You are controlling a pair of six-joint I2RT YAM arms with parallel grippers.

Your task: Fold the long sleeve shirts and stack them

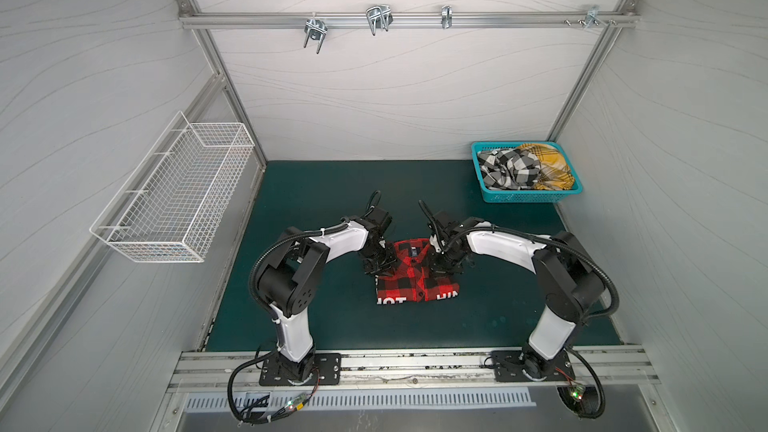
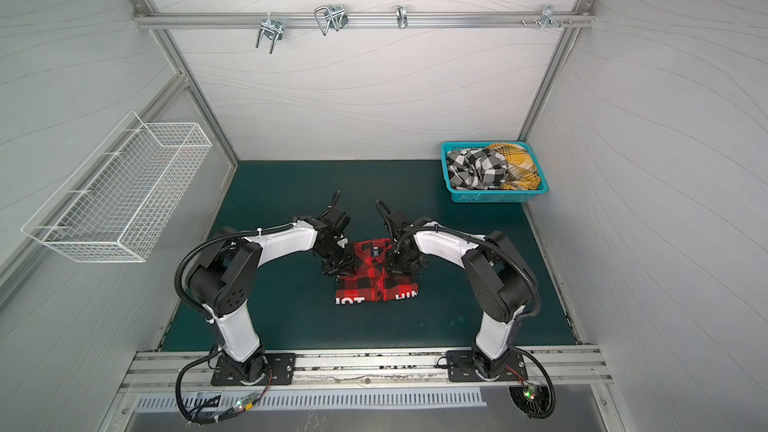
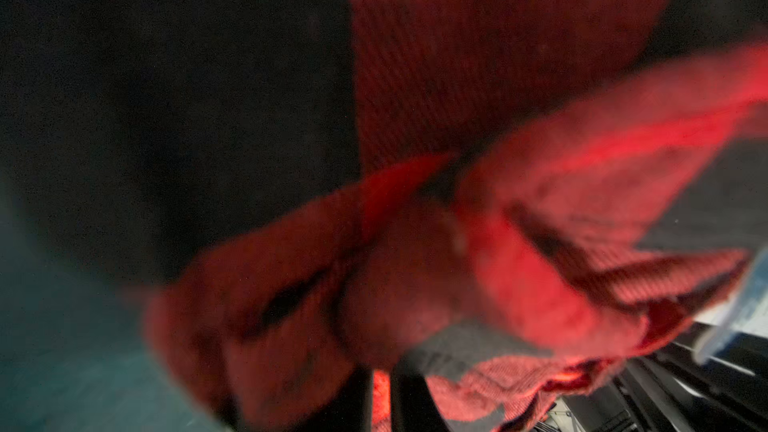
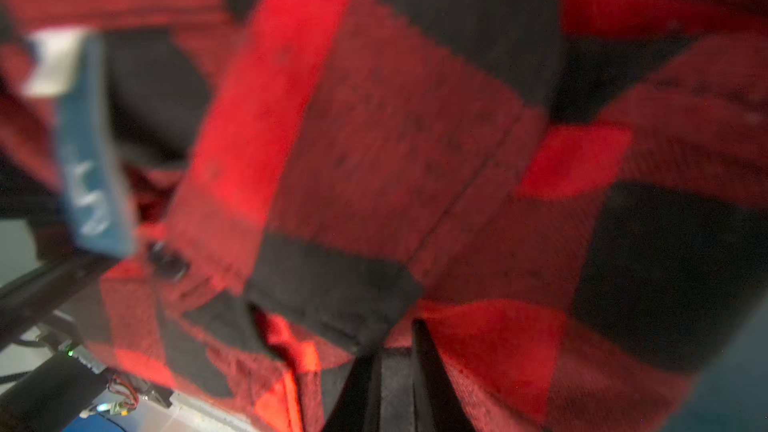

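Left arm (image 1: 345, 238): glossy white moulded shells between bulky black joint housings; small round holes dot the elbow cap.
Right arm (image 1: 498, 243): same white-and-black build, with a plain black disc at the elbow.
Cabling: ribbed black conduit (image 1: 266, 254) along each arm, cinched with white zip ties (image 1: 322, 231).
Bases: flat black rectangular plate (image 1: 328, 367) with screw heads at 7 o'clock in both top views; its twin (image 1: 505, 369) at 5 o'clock.
Electronics: small board with green and red lights (image 1: 296, 403) below the left base; another (image 1: 575, 396) at the right base, with thin red wires.
Left gripper (image 1: 374, 272), right gripper (image 1: 444, 270): matte black, with narrow black jaws.
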